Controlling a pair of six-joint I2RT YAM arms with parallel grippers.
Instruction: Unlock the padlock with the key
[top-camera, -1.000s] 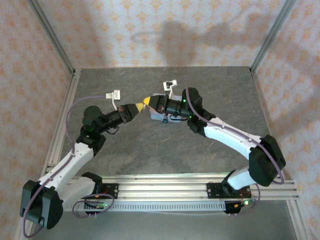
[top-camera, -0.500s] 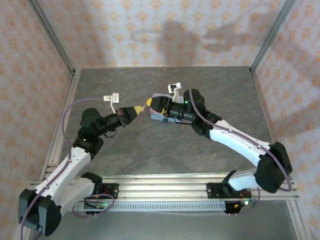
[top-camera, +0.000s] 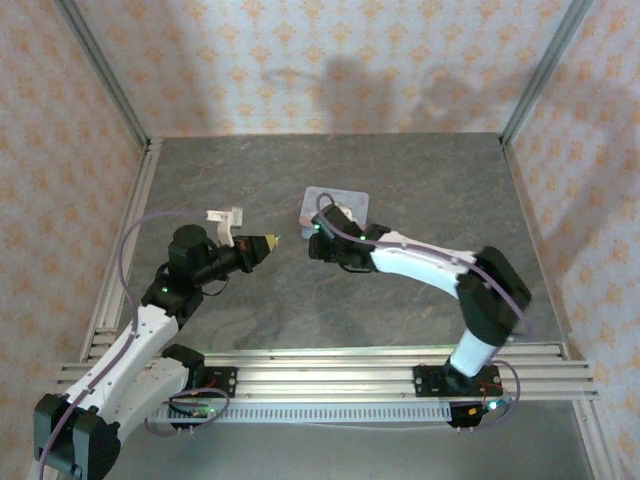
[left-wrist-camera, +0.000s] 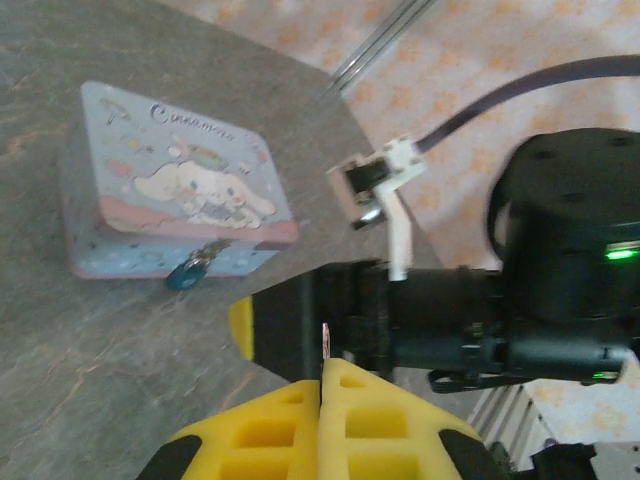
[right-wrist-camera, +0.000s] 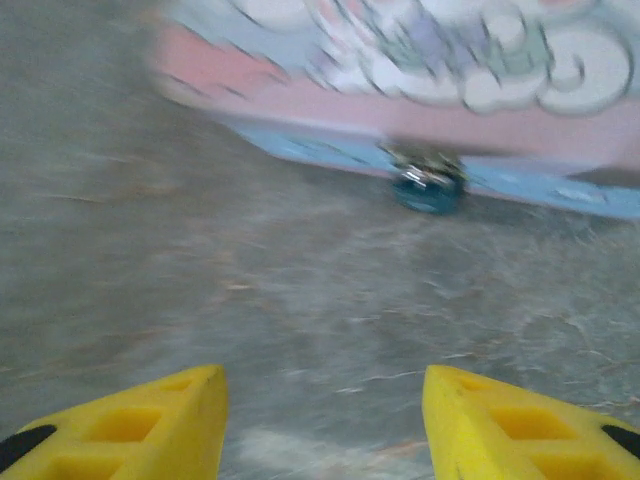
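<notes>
One padlock (right-wrist-camera: 428, 185): tiny, dark teal, on tin (right-wrist-camera: 300, 105) front | key (left-wrist-camera: 325, 338): thin, pinkish

Item: pastel tin box (left-wrist-camera: 175, 190). Along the far edge of its lid we read one line of dark cursive lettering (left-wrist-camera: 195, 122) beginning "Cinnamo"; we cannot make out the closing letters. We find the lid print too small or blurred in the other views.
</notes>
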